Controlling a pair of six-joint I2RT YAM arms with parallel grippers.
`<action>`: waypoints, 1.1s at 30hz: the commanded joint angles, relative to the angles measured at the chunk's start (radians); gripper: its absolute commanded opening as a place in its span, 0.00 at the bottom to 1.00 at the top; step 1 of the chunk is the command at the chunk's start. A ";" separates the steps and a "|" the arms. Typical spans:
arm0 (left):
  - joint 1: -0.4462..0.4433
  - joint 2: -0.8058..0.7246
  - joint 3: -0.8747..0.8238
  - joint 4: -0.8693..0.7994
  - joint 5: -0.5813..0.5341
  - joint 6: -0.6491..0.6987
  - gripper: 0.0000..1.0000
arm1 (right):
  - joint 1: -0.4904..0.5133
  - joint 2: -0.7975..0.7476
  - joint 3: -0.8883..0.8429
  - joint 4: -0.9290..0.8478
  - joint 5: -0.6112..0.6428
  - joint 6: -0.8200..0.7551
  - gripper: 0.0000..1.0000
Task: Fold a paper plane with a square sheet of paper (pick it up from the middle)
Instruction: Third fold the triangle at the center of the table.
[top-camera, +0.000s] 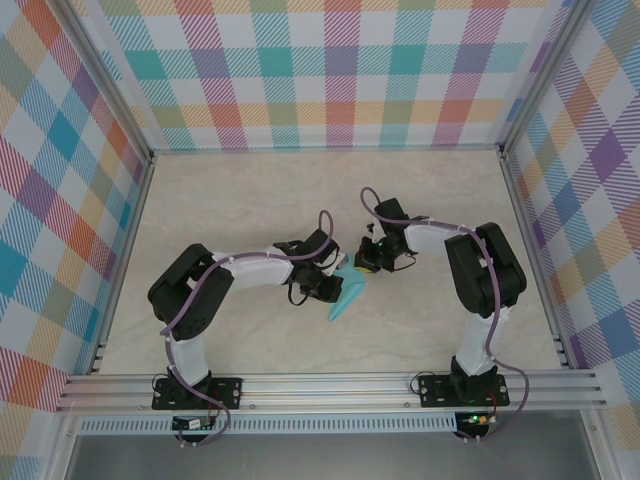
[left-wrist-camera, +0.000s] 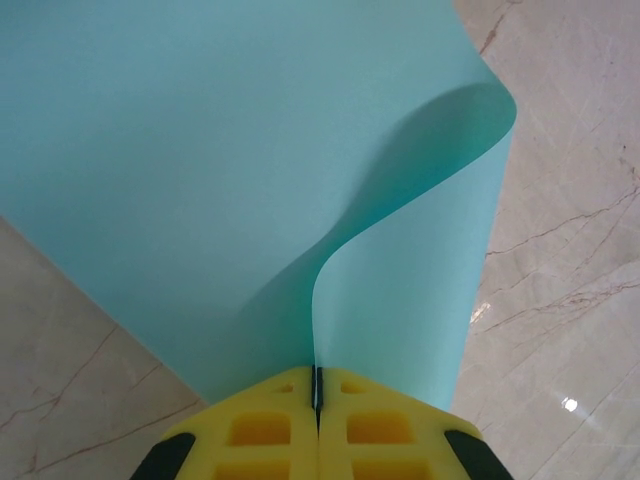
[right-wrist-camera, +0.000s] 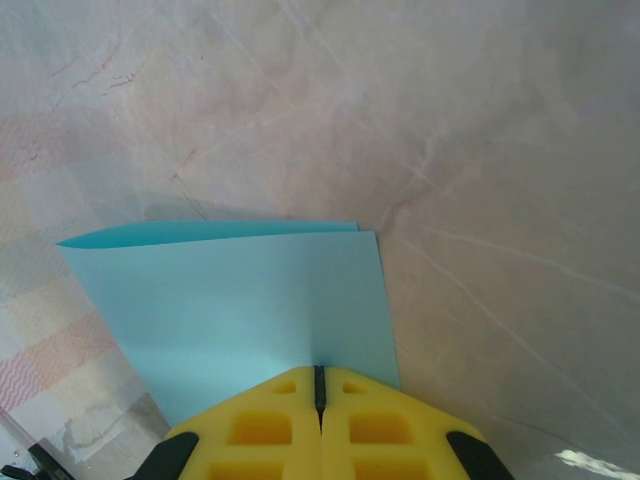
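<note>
The square sheet of paper (top-camera: 344, 300) is teal and hangs between both grippers just above the table; from above it looks like a narrow pointed wedge. My left gripper (top-camera: 334, 284) is shut on it. In the left wrist view the yellow fingertips (left-wrist-camera: 318, 385) pinch an edge, and the paper (left-wrist-camera: 200, 180) curls over in a loose bend. My right gripper (top-camera: 366, 266) is shut on it too. In the right wrist view the gripper (right-wrist-camera: 320, 380) clamps two layers of the paper (right-wrist-camera: 240, 300) lying nearly edge to edge. A finished paper plane is out of view.
The marble-look tabletop (top-camera: 250, 200) is walled by plaid panels (top-camera: 330, 70) at the back and sides. An aluminium rail (top-camera: 330, 388) runs along the near edge by the arm bases. Both arms bend inward and meet near the table's middle.
</note>
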 joint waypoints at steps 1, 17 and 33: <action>0.007 -0.038 -0.029 -0.019 -0.031 -0.023 0.02 | 0.006 0.026 -0.022 -0.053 0.000 0.010 0.02; 0.006 -0.028 -0.060 0.002 0.026 -0.022 0.02 | 0.003 -0.334 -0.085 -0.075 0.093 0.106 0.09; 0.007 -0.023 -0.057 -0.002 0.053 -0.018 0.02 | 0.365 -0.642 -0.601 0.438 0.136 0.523 0.00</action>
